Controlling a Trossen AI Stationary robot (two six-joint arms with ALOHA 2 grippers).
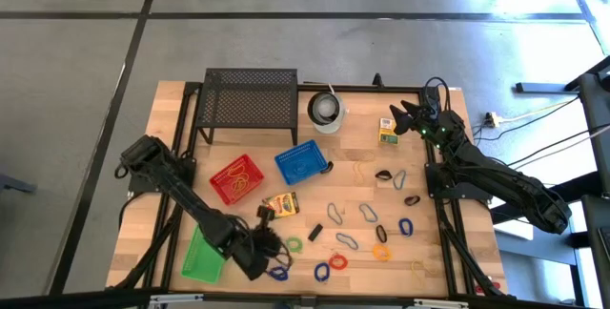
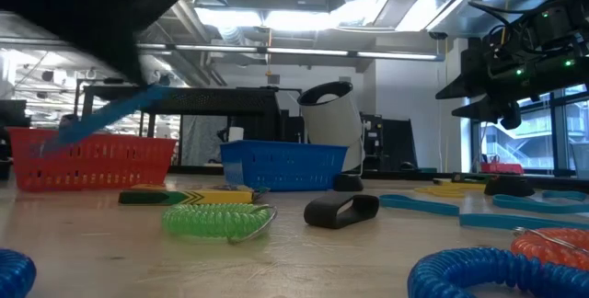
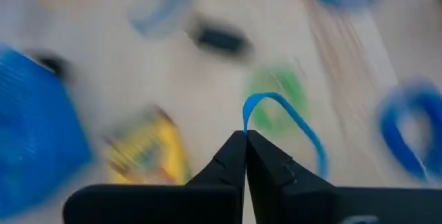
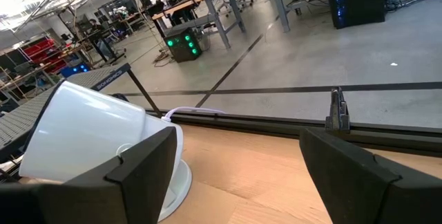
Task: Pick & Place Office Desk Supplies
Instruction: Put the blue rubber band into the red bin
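Note:
My left gripper [image 1: 273, 244] hovers over the table's near left part and is shut on a thin blue loop [image 3: 283, 117]. In the low view that loop [image 2: 110, 116] slants down from the dark gripper [image 2: 101, 22]. Beneath it on the table lie a green coil [image 1: 294, 245], a yellow-and-green crayon box [image 1: 281, 202] and a black clip [image 1: 315, 231]. Several more loops [image 1: 372, 216] are scattered to the right. My right gripper [image 4: 238, 162] waits open at the far right, beside a second crayon box [image 1: 387, 130] and facing the white cup [image 4: 90, 134]. My left gripper pinches the blue loop at one end of its bend [image 3: 246, 122] between the tips of its two fingers. The fingers slant down toward the table. The loop arches out beyond the fingertips, clear of the table.
A red basket [image 1: 234, 179], a blue basket [image 1: 300, 162] and a green basket [image 1: 202, 255] stand on the left half. The black mesh stand [image 1: 248, 99] and the white cup [image 1: 326, 111] are at the far edge. Blue coils [image 1: 322, 272] lie near the front edge.

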